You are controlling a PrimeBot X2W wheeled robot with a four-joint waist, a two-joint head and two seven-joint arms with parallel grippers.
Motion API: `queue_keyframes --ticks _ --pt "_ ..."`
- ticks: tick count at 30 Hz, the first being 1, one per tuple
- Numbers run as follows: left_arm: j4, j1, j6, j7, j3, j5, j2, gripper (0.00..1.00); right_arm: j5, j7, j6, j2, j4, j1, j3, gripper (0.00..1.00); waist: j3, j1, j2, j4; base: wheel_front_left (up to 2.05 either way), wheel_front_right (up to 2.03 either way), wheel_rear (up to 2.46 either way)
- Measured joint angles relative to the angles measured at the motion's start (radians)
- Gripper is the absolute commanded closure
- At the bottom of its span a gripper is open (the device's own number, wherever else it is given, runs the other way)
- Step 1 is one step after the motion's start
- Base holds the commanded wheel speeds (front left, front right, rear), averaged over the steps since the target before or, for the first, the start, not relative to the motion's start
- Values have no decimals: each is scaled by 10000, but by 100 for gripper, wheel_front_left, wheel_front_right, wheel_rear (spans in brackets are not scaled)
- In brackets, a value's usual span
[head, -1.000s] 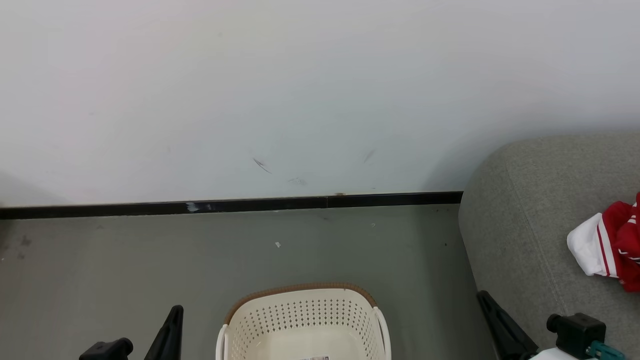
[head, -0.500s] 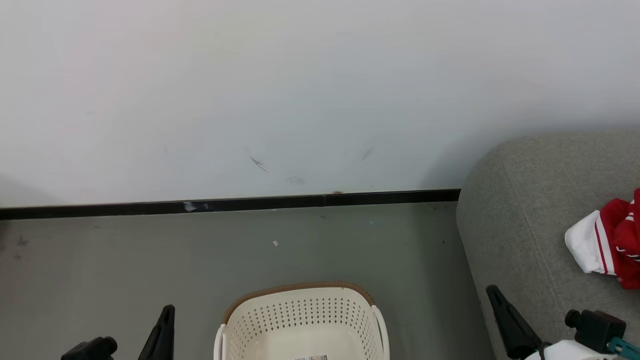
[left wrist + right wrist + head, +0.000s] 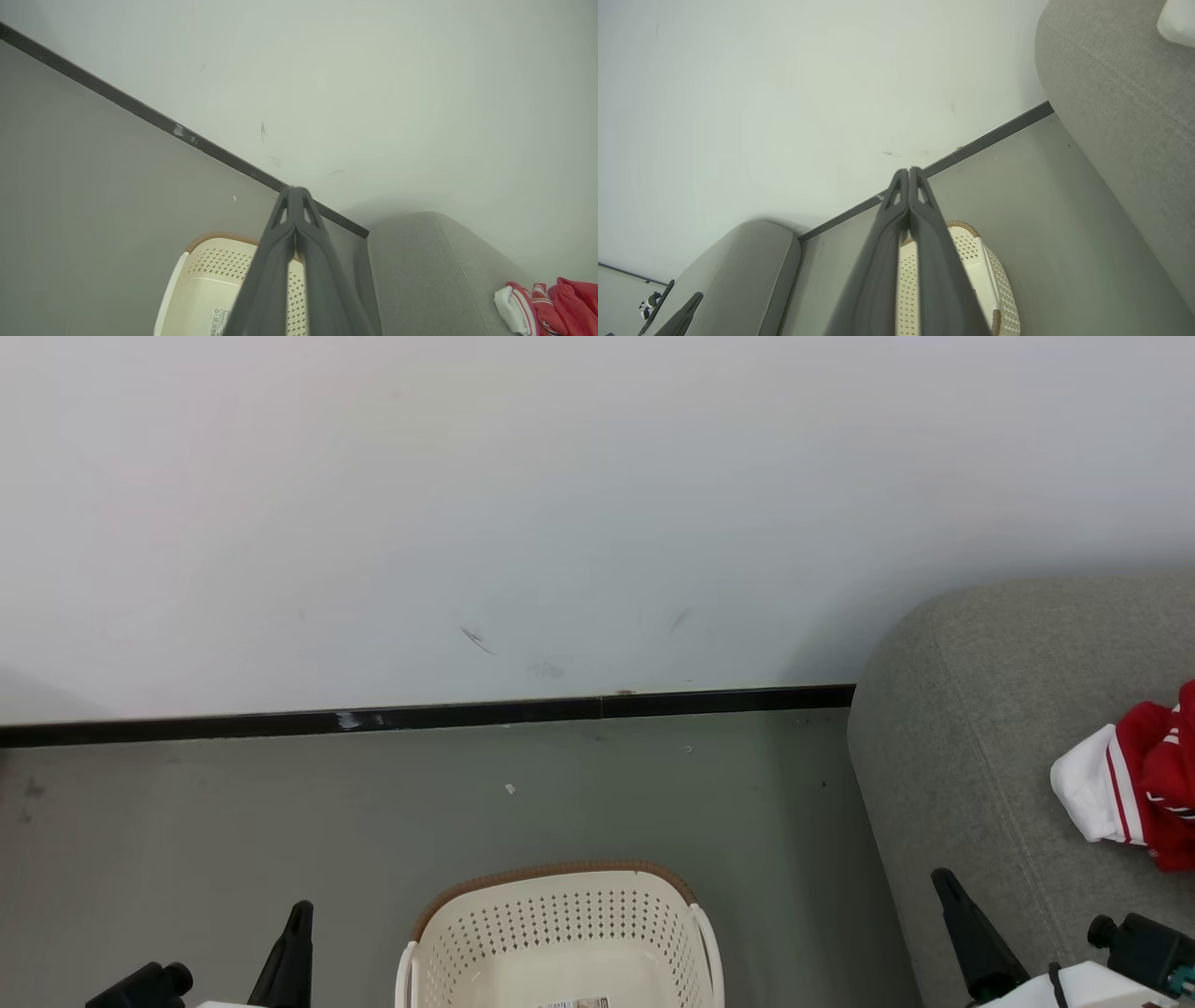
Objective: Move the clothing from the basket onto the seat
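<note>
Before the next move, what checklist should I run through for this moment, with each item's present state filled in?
1. Clothing on seat: ok, red garments lie there.
2. Basket emptied: cannot tell; the visible part is bare, the near end is cut off.
3. Left end effector shut, holding nothing: ok.
4. Right end effector shut, holding nothing: ok.
5. Basket upright on floor: ok.

You have open floor (image 3: pixel 233 821) left of the basket (image 3: pixel 560 915) and between it and the wall (image 3: pixel 560 523). To its right the seat (image 3: pixel 980 709) stands near, leaving a narrower strip; the clothing (image 3: pixel 1134 784) takes up part of its cushion.
</note>
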Motion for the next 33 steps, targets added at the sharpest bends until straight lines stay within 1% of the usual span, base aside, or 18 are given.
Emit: queue_keyframes --ticks 8,12,24,33 --pt "-2 -46 -6 309 240 -828 -59 100 1083 276 0 33 98 -229 -151 100 11 0 0 -40 0 0 0" --pt "-6 -183 -79 472 339 -1275 -84 100 1636 374 0 42 263 -306 -259 100 27 -13 0 -60 0 0 0" --pt "-15 -278 -92 872 669 -2554 -236 100 3216 685 0 90 474 -500 -500 100 110 -64 0 -121 0 0 0" --pt "-25 -408 -178 1191 938 -3494 -297 100 4416 970 0 111 663 -802 -731 100 166 -75 0 -167 0 0 0"
